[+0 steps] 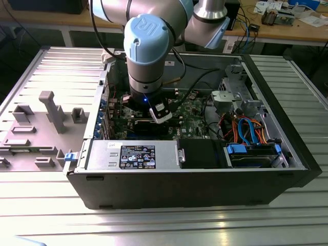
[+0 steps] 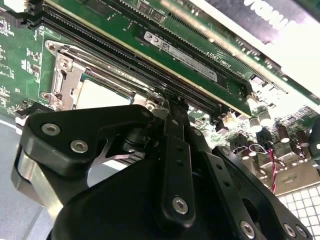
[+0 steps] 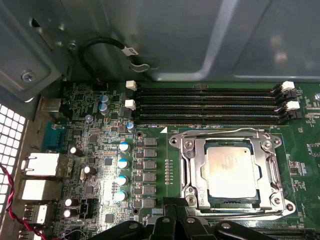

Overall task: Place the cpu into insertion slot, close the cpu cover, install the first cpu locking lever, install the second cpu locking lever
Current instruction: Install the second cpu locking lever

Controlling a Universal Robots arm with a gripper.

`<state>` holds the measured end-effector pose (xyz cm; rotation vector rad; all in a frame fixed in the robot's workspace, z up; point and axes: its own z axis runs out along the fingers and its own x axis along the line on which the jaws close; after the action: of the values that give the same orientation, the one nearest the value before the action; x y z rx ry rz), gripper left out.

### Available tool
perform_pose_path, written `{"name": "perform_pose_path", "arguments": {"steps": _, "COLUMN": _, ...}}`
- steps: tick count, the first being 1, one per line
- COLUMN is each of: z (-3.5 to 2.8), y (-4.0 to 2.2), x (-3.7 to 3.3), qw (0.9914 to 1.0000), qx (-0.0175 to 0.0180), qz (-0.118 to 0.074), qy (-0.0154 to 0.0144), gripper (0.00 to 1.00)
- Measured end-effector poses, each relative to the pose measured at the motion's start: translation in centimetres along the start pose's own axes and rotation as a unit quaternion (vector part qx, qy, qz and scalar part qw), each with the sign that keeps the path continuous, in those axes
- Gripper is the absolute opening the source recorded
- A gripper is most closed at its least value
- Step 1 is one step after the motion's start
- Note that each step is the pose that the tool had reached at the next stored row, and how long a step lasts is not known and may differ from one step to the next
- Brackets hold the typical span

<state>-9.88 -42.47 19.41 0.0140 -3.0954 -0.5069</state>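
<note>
Ribbed grey metal desk [image 1: 154,225] carried an open computer case [image 1: 195,179], with wooden benches behind. Nearest in the first wrist view, the black hand [image 3: 175,227] hung just over the green motherboard [image 3: 100,165]; its fingers were closed. Just beyond it, at about one o'clock, the cpu [image 3: 231,171] lay seated in the insertion slot [image 3: 212,199], the cpu cover [image 3: 192,167] lowered around it. Farther off ran the long black memory slots [image 3: 205,105].
</note>
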Motion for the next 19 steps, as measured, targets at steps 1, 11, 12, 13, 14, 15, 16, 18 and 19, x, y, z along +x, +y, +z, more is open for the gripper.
{"name": "perform_pose_path", "arguments": {"steps": 1, "z": -0.04, "y": 0.02, "x": 0.0, "qw": 1.0, "qx": -0.0001, "qz": 0.0, "qy": -0.0001, "gripper": 0.11}}
{"name": "perform_pose_path", "arguments": {"steps": 11, "z": -1.53, "y": 0.51, "x": 0.0, "qw": 1.0, "qx": 0.0, "qz": 0.0, "qy": -0.0001, "gripper": 0.11}}
{"name": "perform_pose_path", "arguments": {"steps": 12, "z": -1.52, "y": 0.51, "x": 0.01, "qw": 1.0, "qx": -0.0001, "qz": 0.0, "qy": -0.0001, "gripper": 0.11}}
{"name": "perform_pose_path", "arguments": {"steps": 13, "z": -1.52, "y": 0.51, "x": 0.01, "qw": 1.0, "qx": -0.0001, "qz": 0.0, "qy": -0.0001, "gripper": 0.11}}
{"name": "perform_pose_path", "arguments": {"steps": 14, "z": -1.52, "y": 0.52, "x": 0.01, "qw": 1.0, "qx": -0.0002, "qz": 0.0, "qy": -0.0001, "gripper": 0.11}}
{"name": "perform_pose_path", "arguments": {"steps": 15, "z": -1.53, "y": 0.52, "x": 0.01, "qw": 1.0, "qx": -0.0001, "qz": 0.0, "qy": 0.0, "gripper": 0.11}}
{"name": "perform_pose_path", "arguments": {"steps": 16, "z": -1.53, "y": 0.52, "x": 0.01, "qw": 1.0, "qx": -0.0001, "qz": 0.0, "qy": 0.0, "gripper": 0.11}}
{"name": "perform_pose_path", "arguments": {"steps": 18, "z": -1.53, "y": 0.52, "x": 0.01, "qw": 1.0, "qx": -0.0002, "qz": 0.0, "qy": 0.0, "gripper": 0.11}}
{"name": "perform_pose_path", "arguments": {"steps": 19, "z": -1.53, "y": 0.52, "x": 0.01, "qw": 1.0, "qx": -0.0002, "qz": 0.0, "qy": 0.0, "gripper": 0.11}}
